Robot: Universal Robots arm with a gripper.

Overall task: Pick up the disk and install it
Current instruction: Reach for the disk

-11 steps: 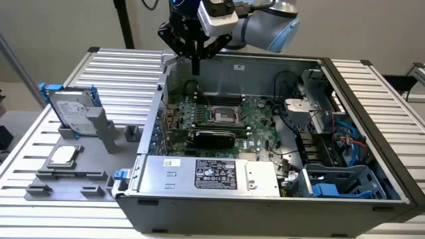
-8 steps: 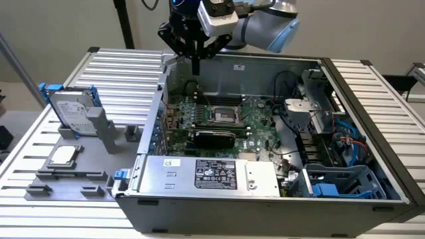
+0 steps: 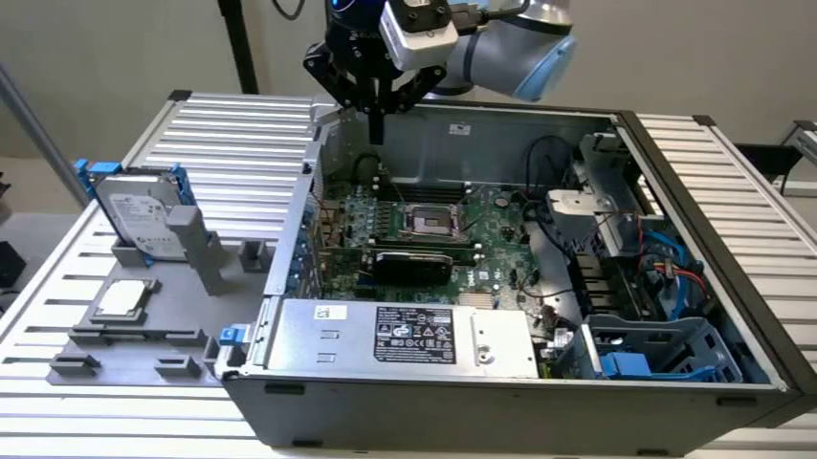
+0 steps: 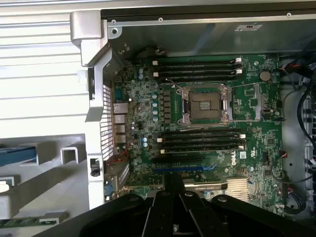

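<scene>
Exterior view shows the gripper [image 3: 377, 134] with its fingers pressed together on nothing, pointing straight down over the inside of the open computer case [image 3: 715, 287]. The motherboard [image 3: 422, 229] lies below it, and its empty processor socket [image 3: 428, 222] is a little ahead of the fingertips. The disk [image 3: 138, 215] is well apart from the tool, lower and off toward the exterior view's left. It stands on edge in a grey holder [image 3: 191, 251] outside the case and has not been picked up.

As I judge it, the risks are these. Fingers this near the case wall could clip it on a sideways move. A disk propped on edge could tip or twist if it is gripped off-centre on its blue carrier. The loose cables beside the blue drive bay [image 3: 651, 354], far across the case from the tool, could snag a carried disk.

Counted: one gripper, one disk, one processor chip [image 3: 121, 298], one power supply [image 3: 408, 335], one case, one blue bay.
</scene>
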